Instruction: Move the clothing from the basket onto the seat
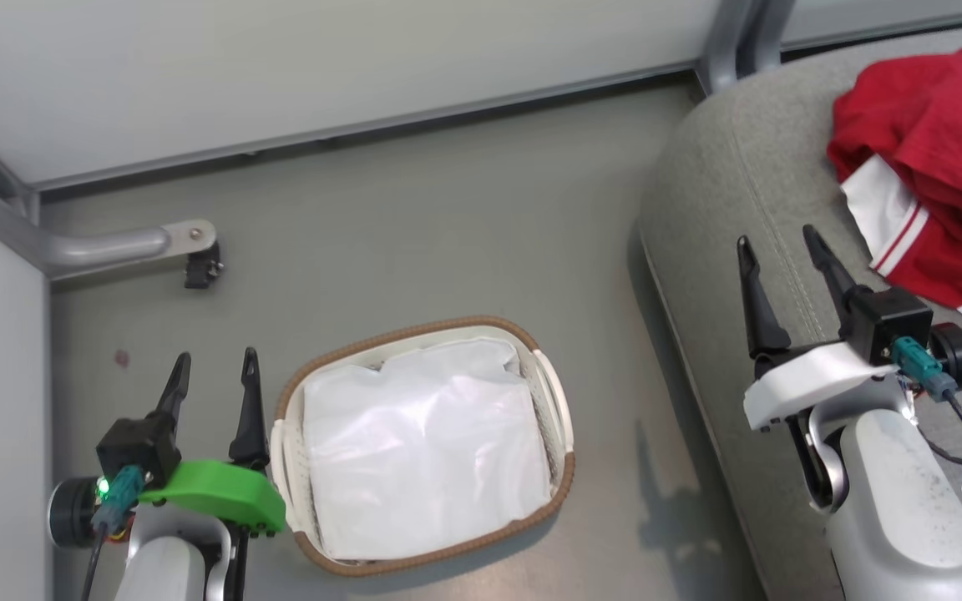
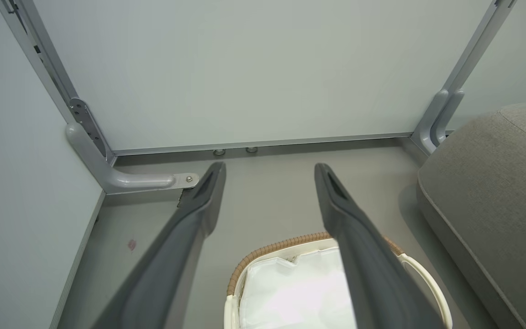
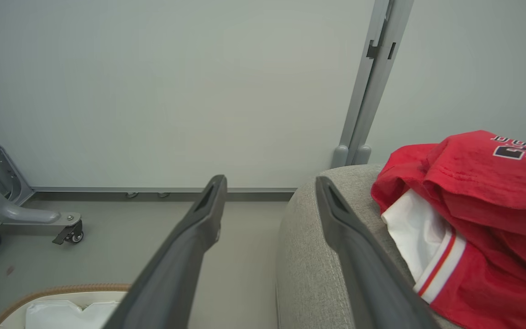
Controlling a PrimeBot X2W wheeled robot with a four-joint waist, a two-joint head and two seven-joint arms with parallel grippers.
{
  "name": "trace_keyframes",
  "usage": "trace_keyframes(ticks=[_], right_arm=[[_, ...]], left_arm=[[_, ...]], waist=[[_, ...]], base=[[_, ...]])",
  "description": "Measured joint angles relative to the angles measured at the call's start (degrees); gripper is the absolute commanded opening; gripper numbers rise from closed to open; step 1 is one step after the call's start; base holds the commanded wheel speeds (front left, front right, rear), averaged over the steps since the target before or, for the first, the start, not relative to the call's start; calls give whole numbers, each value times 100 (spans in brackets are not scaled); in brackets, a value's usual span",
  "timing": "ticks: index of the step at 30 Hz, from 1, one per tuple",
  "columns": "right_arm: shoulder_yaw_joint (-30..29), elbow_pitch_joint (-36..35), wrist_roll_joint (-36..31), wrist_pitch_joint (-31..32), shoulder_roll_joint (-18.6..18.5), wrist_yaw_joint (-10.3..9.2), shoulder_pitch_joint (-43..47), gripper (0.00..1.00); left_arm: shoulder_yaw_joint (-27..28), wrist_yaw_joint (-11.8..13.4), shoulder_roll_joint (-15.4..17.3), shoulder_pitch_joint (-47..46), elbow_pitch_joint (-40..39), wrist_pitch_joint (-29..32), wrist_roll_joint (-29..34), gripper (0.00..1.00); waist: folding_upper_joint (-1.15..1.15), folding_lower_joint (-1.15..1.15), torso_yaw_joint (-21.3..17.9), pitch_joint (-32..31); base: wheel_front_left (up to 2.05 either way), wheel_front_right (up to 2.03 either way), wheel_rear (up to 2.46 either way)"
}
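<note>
As the clothing (image 1: 940, 175) lies on the seat (image 1: 723, 175), the basket (image 1: 422, 442) shows just its liner, so probably nothing remains. The left gripper (image 1: 212, 376) and right gripper (image 1: 782, 250) stand spread, holding nothing.

Soft, even light from above fills the scene, throwing faint shadows onto the floor (image 1: 448, 209) beside the seat (image 1: 723, 167). The white liner (image 1: 422, 451) glares, nearly washed out, while wide-angle distortion tilts the posts (image 2: 454, 91) at the wrist views' edges.

Head view looks down; both wrist views face the wall (image 2: 244, 68), sharing the basket (image 2: 281, 244)
</note>
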Motion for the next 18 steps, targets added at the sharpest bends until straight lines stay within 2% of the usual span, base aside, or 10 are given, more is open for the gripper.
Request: trace_keyframes(ticks=[8, 18], right_arm=[[224, 38, 305, 0, -3, 0, 433, 100], [279, 30, 416, 0, -7, 0, 1079, 100]], left_arm=[[519, -48, -143, 497, -33, 0, 261, 100], [671, -113, -219, 1152, -151, 0, 420, 100]], waist=[[0, 0, 318, -524], [0, 0, 509, -1080]], base=[[0, 0, 0], [0, 0, 0]])
